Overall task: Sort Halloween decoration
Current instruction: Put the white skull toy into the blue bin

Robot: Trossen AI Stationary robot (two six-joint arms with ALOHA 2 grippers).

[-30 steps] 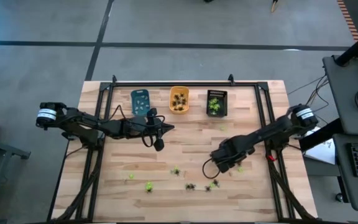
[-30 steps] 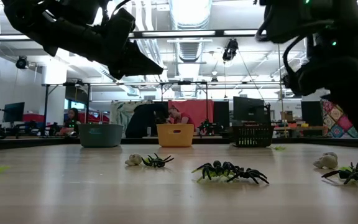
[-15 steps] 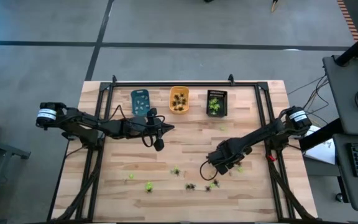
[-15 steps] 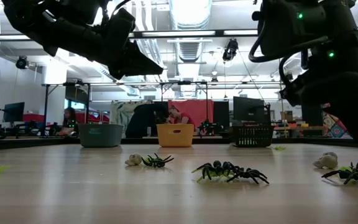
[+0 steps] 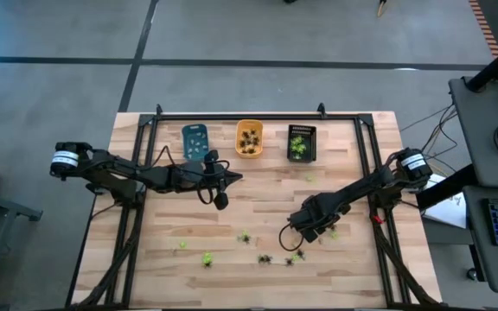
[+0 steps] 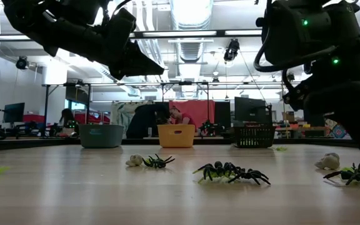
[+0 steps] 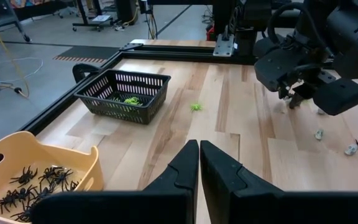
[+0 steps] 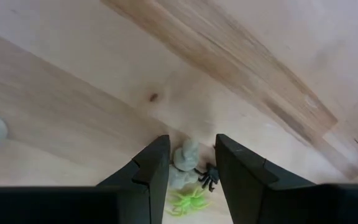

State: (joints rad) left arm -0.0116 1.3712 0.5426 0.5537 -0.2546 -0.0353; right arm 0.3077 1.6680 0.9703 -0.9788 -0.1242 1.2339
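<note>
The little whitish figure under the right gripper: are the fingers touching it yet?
Cannot tell. In the right wrist view the whitish figure lies between the open right gripper's fingers, with only a sliver of table on each side, and height above it cannot be judged.

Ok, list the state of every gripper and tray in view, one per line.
left gripper: shut, empty, raised above the table.
right gripper: open, low over a pale figure, nothing held.
blue tray: holds pale figures.
orange tray: holds black spiders.
black basket: holds green figures.
</note>
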